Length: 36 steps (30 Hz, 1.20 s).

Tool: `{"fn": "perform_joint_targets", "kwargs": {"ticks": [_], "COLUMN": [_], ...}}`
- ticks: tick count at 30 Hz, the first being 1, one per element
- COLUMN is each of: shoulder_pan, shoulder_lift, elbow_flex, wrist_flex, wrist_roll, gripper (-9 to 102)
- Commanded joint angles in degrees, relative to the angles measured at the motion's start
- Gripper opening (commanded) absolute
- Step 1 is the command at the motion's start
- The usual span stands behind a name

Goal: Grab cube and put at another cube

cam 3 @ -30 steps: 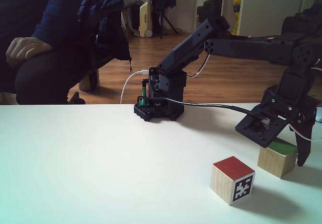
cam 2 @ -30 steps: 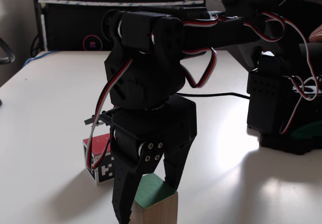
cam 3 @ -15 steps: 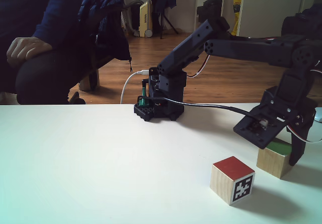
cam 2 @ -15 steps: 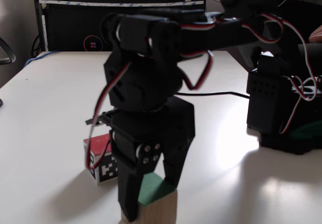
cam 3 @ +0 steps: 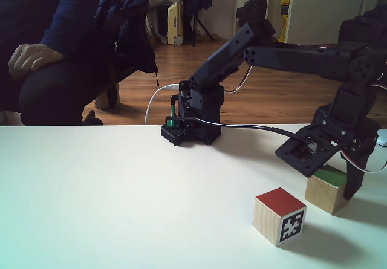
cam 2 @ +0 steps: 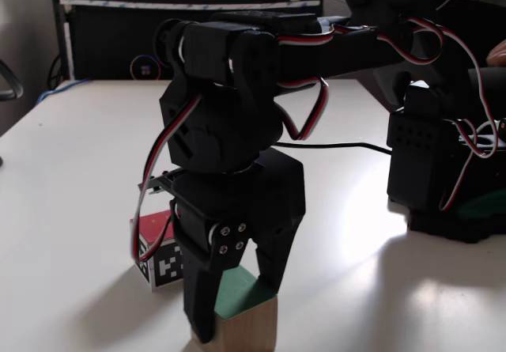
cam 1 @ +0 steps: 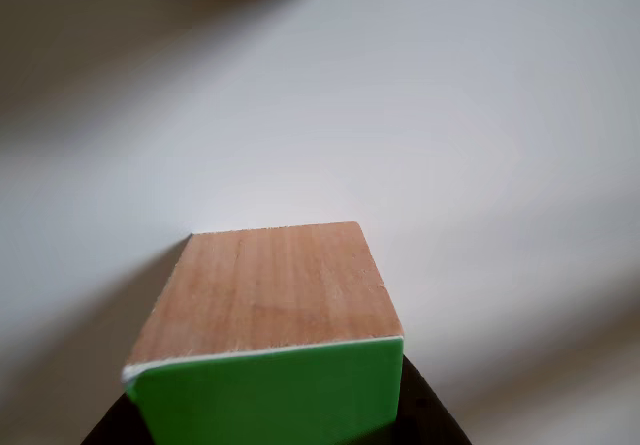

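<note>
Other view, cube (cam 1: 266,335): the cube is filling the lower middle of the picture, with its bright green face turning toward the camera and a bare wooden face lying above it.
Other view, table (cam 1: 480,115): the white table is lying under and behind the cube, with soft shadows crossing it.
Fixed view from the front, another cube (cam 2: 158,251): it is sitting on the table, left of the gripper and partly hidden behind it; a red top and a black-and-white pattern on its side are showing.
Fixed view from the front, gripper (cam 2: 237,308): it is pointing down, and its two black fingers are standing on both sides of the cube (cam 2: 241,316), which is resting at the bottom edge of the picture.
Fixed view from the front, state of the claw: the fingers are closing around the cube, one at its left side and one behind its right side; I cannot tell if they are already pressing it.
Fixed view from the front, arm base (cam 2: 443,170): it is standing at the right on the table.
Fixed view from the side, person's hand (cam 3: 33,57): it is resting at the far left, behind the table.
Fixed view from the side, another cube (cam 3: 279,216): it is standing in front, near the green-topped cube (cam 3: 325,189) but apart from it.
Fixed view from the side, gripper (cam 3: 338,187): it is hanging over the cube at the right.
</note>
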Motion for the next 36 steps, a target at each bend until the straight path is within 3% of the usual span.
{"fn": "perform_joint_targets", "kwargs": {"ticks": [1,16,36], "shoulder_pan": [-0.26,4.04,17.23], "shoulder_lift": [6.68,24.26,27.25], "elbow_flex": [0.62,7.21,10.72], "wrist_flex": [0.35,0.35,0.35], "wrist_roll": [0.79,1.32,-4.92], "gripper": [11,11,10]}}
